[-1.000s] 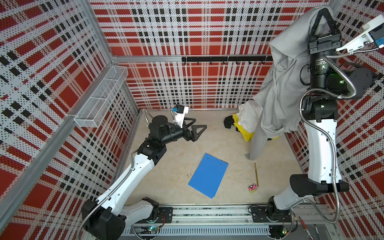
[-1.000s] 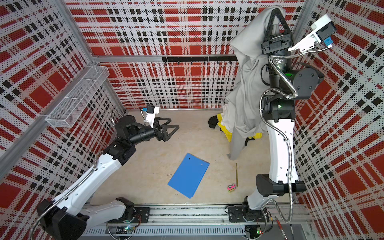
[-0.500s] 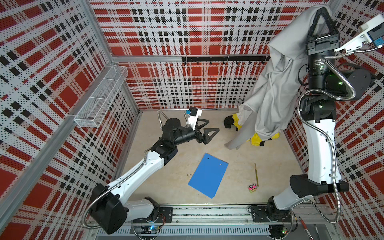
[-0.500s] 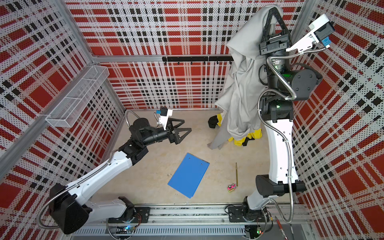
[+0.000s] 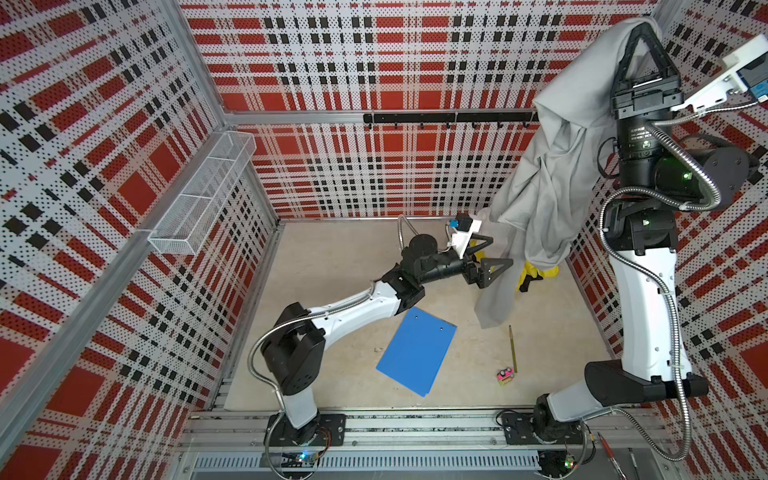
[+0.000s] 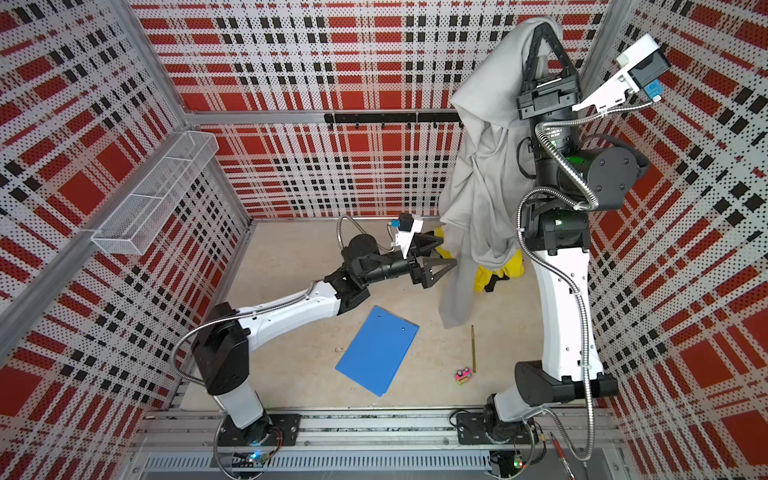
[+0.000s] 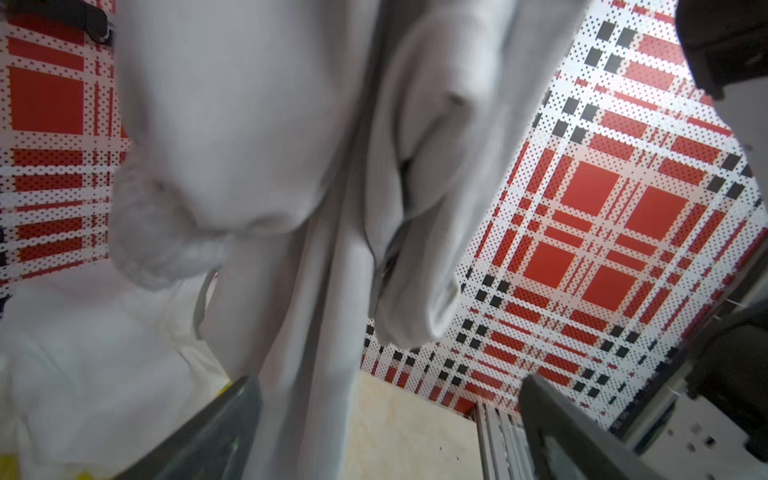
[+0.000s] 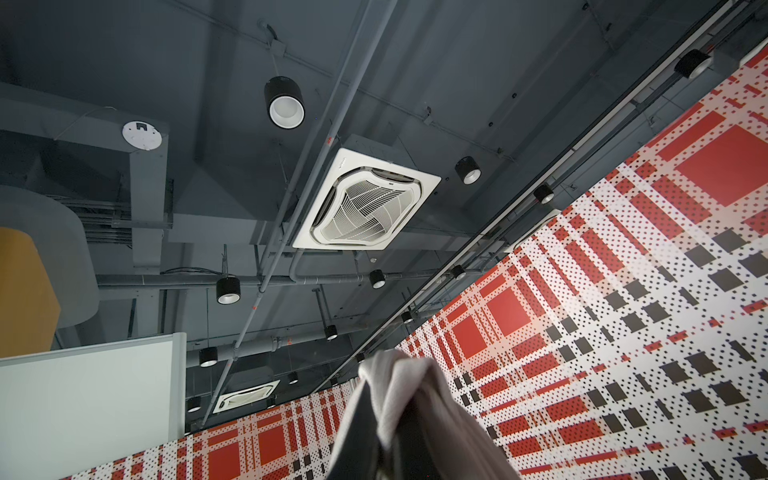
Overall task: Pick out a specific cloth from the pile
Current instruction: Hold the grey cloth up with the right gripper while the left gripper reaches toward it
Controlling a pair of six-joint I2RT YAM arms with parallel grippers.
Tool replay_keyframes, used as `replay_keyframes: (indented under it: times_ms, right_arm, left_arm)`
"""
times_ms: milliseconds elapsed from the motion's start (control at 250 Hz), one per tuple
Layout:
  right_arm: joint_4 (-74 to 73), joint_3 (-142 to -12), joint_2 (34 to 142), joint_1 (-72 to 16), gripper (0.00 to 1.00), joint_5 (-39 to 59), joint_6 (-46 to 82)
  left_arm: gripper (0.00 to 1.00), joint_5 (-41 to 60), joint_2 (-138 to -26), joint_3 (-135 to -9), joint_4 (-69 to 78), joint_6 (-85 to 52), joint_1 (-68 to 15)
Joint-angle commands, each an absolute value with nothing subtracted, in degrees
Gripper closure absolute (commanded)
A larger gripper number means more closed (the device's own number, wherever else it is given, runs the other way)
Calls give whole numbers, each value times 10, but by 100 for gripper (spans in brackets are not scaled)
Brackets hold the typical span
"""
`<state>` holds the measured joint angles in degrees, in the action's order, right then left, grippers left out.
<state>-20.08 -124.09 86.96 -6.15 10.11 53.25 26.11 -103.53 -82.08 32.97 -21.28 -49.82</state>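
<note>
Blue clipboard (image 5: pixel 415 357) lies near the bench's front edge, out of yr way. Left claw (image 5: pixel 500 250) is over mid-bench, jaws wide apart, nothing in them, tips just beside the hanging tail. The grey cloth (image 5: pixel 548 174) hangs over the far right corner, above the yellow cloth (image 5: pixel 540 270). Right claw (image 5: pixel 640 29) is up high, clamped on the cloth's top. Looks like the lift-out step. Next, I'd say, you move the left claw right and grip the hanging grey cloth while the right keeps hold of its top.
</note>
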Motion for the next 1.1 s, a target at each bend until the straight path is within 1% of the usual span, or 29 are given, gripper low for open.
replay_keyframes:
  times_ms: [0,128,324,448,528,808,844,868,884,912,924,940,961,1001,1097]
  right_arm:
    - [-242,-1228,840,-64,100,102,520]
    - [-242,-1229,838,-64,100,106,521]
    - [-225,-1238,839,-64,100,107,516]
    - [-232,-1213,828,-64,100,105,518]
    - [-237,-1202,824,-65,100,104,519]
    - [-243,-1183,819,-64,100,105,523]
    - [-245,-1179,818,-64,100,104,523]
    - [-246,-1177,817,-65,100,104,523]
    - [-247,-1176,817,-64,100,104,523]
    - [-248,-1175,817,-64,100,104,524]
    - [-249,-1174,816,-64,100,104,524]
    - [-249,-1173,816,-64,100,104,525]
    - [-251,-1170,815,-64,100,105,526]
    - [-254,-1168,814,-63,100,106,527]
    - [-256,-1160,810,-64,100,105,525]
  left_arm:
    - [1,222,-1066,-862,408,-233,-507]
    - [1,204,-1102,-893,432,-251,-511]
    - [1,267,-1133,-921,483,-271,-529]
    - [1,301,-1147,-928,531,-307,-535]
    - [1,320,-1159,-946,537,-322,-541]
    - [0,304,-1184,-977,522,-327,-553]
    - [3,305,-1187,-984,517,-328,-553]
    - [9,304,-1189,-989,511,-327,-554]
    - [17,304,-1190,-993,506,-326,-555]
    - [38,304,-1192,-999,498,-323,-555]
    - [45,305,-1192,-1001,495,-323,-556]
    - [52,303,-1193,-1004,490,-321,-556]
    - [58,300,-1194,-1006,485,-319,-557]
    - [62,290,-1194,-1008,476,-314,-558]
    - [61,276,-1196,-1010,469,-309,-561]
